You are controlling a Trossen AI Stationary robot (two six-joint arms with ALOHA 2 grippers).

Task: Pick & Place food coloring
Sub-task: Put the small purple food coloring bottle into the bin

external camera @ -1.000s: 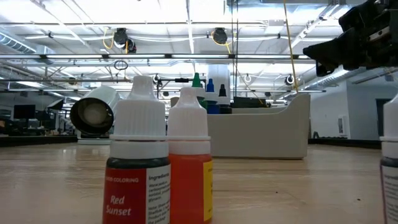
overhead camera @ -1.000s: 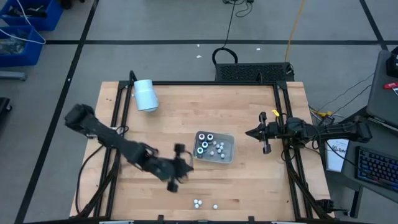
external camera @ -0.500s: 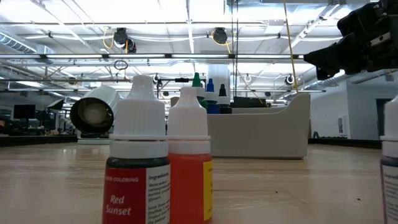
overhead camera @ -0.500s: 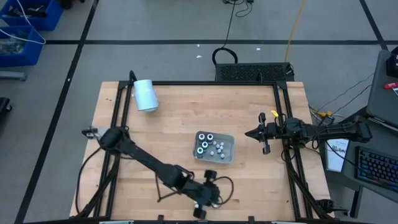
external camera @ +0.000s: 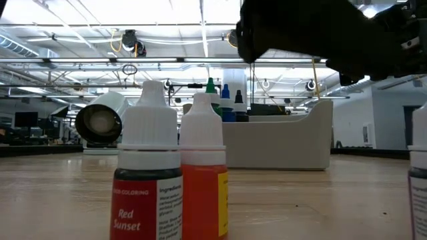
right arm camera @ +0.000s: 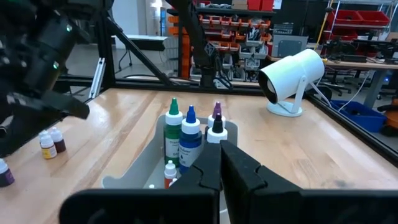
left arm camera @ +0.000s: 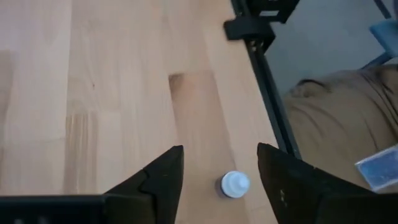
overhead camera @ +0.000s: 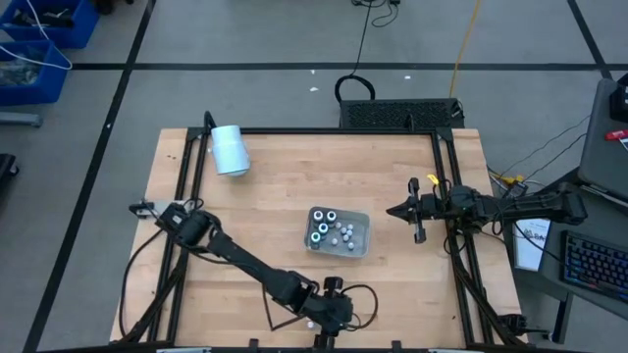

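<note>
The left gripper (left arm camera: 219, 174) hangs low over the table's near edge, fingers (left arm camera: 163, 177) spread wide with nothing held; one white-capped bottle (left arm camera: 235, 184) stands on the wood between the fingertips, not touched by either. Seen from above, this gripper (overhead camera: 329, 312) covers the spot near the front edge where the loose bottles are, so only one of them can be seen there. The table's black frame rail (left arm camera: 264, 81) runs just beside that bottle.

At table height two bottles stand touching: a red one (external camera: 148, 177) labelled Red Sunset and an orange one (external camera: 204, 177). A third (external camera: 418, 183) is cut off at the frame edge. The left arm (external camera: 307, 33) crosses above them.

The grey tray (overhead camera: 359, 245) sits mid-table, well apart from the left gripper, holding four ringed-top bottles (overhead camera: 325, 221) and several white-capped ones; from the right wrist, green (right arm camera: 173, 127), blue (right arm camera: 190, 134) and black-tipped (right arm camera: 216, 129) bottles stand upright in it.

The right gripper (overhead camera: 392, 209) waits beside the tray, fingers pressed together, empty. A white cylinder (overhead camera: 230, 149) lies at the far left corner.
</note>
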